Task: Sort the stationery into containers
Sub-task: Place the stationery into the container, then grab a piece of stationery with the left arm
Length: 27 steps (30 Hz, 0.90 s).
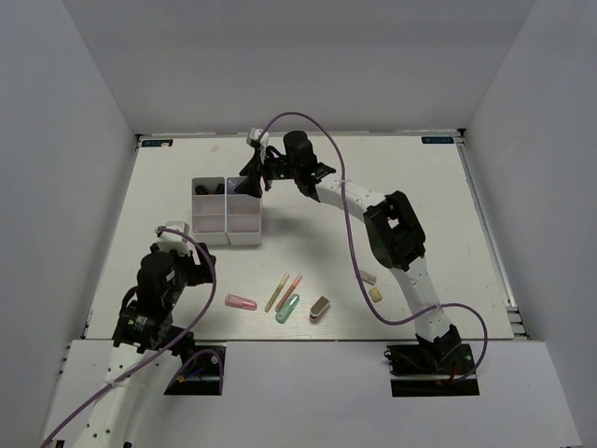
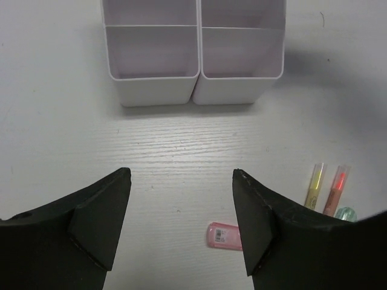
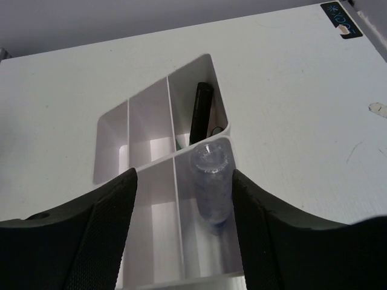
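Nearby: pink capsule [image 2: 225,235] | yellow pen [image 2: 314,185] | organizer box [image 2: 160,90] ahead of left hand [image 2: 181,175]

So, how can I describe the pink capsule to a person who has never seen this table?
Find the white organizer box, then look below it in the top view, where a row of small items lies. The pink capsule is the leftmost one. It is short and rounded, whereas the yellow pen and pink pen next to it are thin and long.
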{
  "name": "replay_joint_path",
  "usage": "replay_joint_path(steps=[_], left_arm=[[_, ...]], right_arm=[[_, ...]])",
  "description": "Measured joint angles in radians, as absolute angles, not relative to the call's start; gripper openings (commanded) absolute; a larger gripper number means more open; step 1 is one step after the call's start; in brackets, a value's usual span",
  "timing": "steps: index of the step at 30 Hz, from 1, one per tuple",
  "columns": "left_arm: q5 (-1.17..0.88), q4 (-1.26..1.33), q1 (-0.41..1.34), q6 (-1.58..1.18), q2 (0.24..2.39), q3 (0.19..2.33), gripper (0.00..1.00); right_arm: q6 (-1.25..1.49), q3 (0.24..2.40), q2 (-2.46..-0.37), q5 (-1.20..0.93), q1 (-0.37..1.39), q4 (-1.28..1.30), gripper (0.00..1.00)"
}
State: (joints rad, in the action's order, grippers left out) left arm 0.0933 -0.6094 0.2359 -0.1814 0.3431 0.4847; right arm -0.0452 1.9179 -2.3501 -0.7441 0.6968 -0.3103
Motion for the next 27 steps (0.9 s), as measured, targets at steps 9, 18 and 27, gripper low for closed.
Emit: replay_joint_path(steps=[9,18,27], left_arm=[[-0.068,-0.580,0.236,-0.227,0.462,0.492,0.00],[-0.056,-0.827,0.261,-0.734,0.736,0.578,0.89],[0.146,-0.997,0.466,-1.201,0.898,0.640,0.77]], right_arm=[[-0.218,1.964,-2.081,-0.683,0.696,0.181,0.00],[-0.406,1.578,-1.640,-0.458,0.667,0.686,0.00],[-0.331,1.127,-1.434,-0.330,0.611,0.742,0.31]])
